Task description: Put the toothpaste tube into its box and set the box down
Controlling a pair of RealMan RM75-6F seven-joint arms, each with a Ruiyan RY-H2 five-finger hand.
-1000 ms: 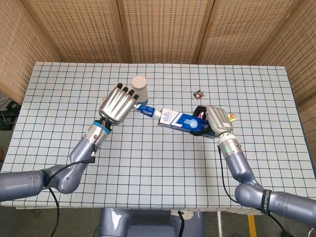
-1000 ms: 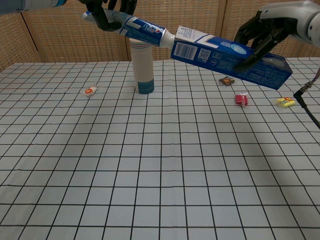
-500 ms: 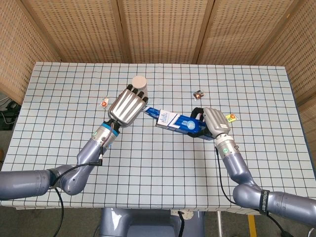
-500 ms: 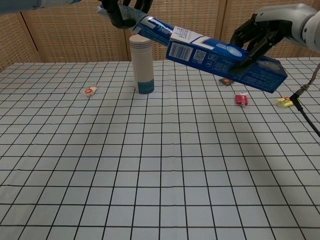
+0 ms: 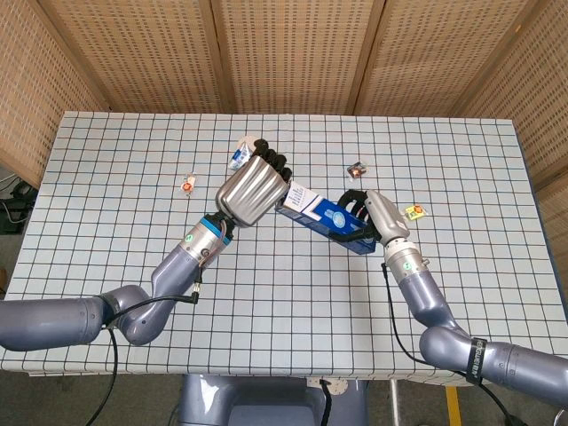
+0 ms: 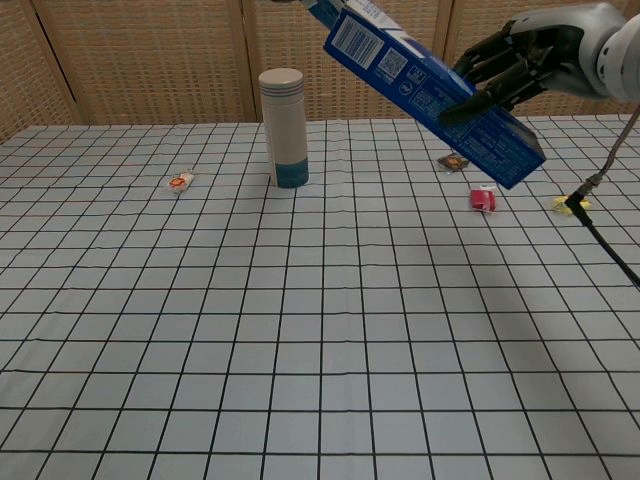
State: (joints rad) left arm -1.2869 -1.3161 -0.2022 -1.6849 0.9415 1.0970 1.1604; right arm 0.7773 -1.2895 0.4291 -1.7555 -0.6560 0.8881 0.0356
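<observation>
The blue toothpaste box (image 5: pixel 321 213) is held above the table, tilted, with its open end raised toward my left hand. In the chest view the box (image 6: pixel 432 92) slants from the top edge down to the right. My right hand (image 5: pixel 371 216) grips its lower end, fingers wrapped around it (image 6: pixel 505 62). My left hand (image 5: pixel 254 189) is curled against the box's open end, where it held the tube's tail a moment ago. The toothpaste tube's tail shows past my left hand; the rest is hidden behind that hand and inside the box. The chest view does not show the left hand.
A white cup with a blue base (image 6: pixel 283 128) stands at the back, just behind my left hand (image 5: pixel 240 156). Small wrappers lie around: one at left (image 6: pixel 181 181), a brown one (image 6: pixel 454 162), a red one (image 6: pixel 483 198) and a yellow one (image 6: pixel 570 203).
My left hand has pushed right up to the box's mouth, and the tube is only partly in the box. The right hand has tipped the box's open end higher.
</observation>
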